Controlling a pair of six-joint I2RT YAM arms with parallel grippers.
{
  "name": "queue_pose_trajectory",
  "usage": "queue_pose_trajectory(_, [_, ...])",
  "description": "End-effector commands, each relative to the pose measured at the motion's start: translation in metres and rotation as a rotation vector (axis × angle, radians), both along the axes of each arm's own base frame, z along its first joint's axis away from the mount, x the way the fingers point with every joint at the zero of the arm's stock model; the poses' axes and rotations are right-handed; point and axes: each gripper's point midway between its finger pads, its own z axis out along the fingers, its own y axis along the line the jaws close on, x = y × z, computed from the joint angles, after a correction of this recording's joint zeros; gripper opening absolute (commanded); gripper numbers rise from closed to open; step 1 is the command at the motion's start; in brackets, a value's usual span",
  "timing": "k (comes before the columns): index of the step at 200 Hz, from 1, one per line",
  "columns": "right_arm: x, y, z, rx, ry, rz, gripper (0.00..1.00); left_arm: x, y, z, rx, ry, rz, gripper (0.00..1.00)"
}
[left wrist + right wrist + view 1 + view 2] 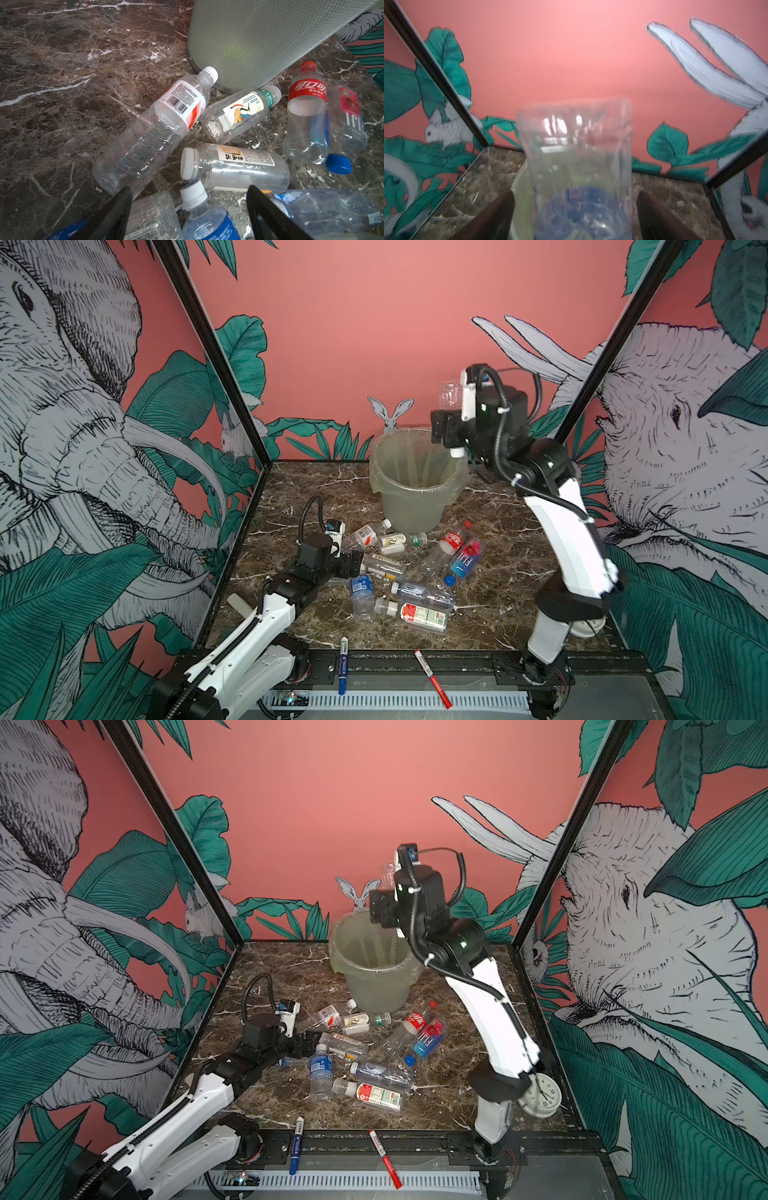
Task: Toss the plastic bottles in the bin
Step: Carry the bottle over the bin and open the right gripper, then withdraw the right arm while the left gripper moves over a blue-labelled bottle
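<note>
Wears white shells over black joints on left arm point(249, 639) and right arm point(569, 531); carries ribbed black cables point(187, 691); ends in dark tapered fingers point(116, 214) at left gripper point(189, 187).

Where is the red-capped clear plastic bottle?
The red-capped bottle lies right of centre in both top views, beside the blue-capped bottle, near the round greenish plastic bin.

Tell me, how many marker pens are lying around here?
2. A blue marker and a red marker lie apart across the black front rail, the blue one further left in both top views. Others may be hidden.
</note>
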Motion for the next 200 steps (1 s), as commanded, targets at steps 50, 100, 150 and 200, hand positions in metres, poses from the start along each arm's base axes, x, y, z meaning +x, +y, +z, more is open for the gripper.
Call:
queue_pose_trajectory(50, [0.006, -0.025, -0.032, -0.052, 0.042, 0.001, 0.99, -0.007, 0.007, 0.015, -0.005, -0.024, 0.023, 0.94])
queue_pose_trajectory(100, [-0.024, -0.057, -0.065, -0.104, 0.084, -0.047, 0.99, -0.012, -0.003, 0.025, -0.041, -0.038, -0.024, 1.00])
queue_pose_trajectory(150, [-0.052, -0.100, -0.110, -0.130, 0.108, -0.132, 0.99, -0.029, 0.002, 0.049, -0.010, -0.141, -0.002, 1.00])
queue_pose_trajectory(200, [-0.075, -0.130, -0.199, -0.146, 0.191, -0.176, 0.99, -0.046, -0.002, 0.039, 0.090, -0.115, -0.004, 0.95])
